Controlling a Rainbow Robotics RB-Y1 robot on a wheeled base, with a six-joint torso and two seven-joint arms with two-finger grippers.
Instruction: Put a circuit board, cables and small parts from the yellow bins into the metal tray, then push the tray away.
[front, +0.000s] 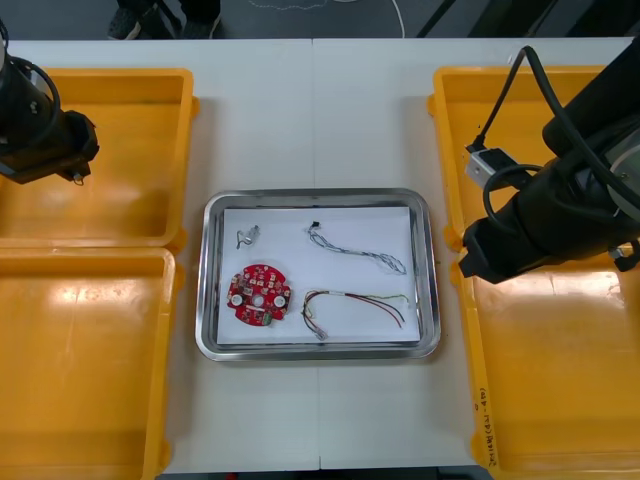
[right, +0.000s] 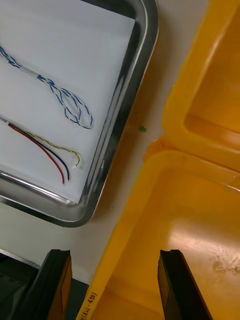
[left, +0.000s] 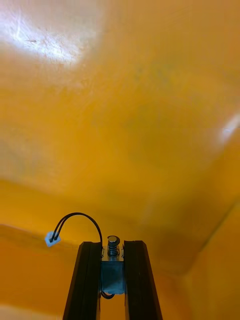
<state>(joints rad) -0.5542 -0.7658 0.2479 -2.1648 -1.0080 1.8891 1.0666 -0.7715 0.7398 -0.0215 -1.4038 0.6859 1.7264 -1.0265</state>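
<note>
Left claw, clamped on a small wired metal part, hangs over the far-left yellow bin; the shiny metal tray lies at four o'clock; right claw apart beside it

Seen from above, the right arm sprawls across the far right bin, out at two o'clock from the metal tray, and hides much of its floor. The left arm is cut off by the edge at ten o'clock. The near left bin and near right bin run off at seven and five.

The small metal part in the tray is too tiny to make out. In the right wrist view the tray's rim and both cables, blue and white and red and yellow, are cut short. The left gripper covers the sides of its pinched small part.
</note>
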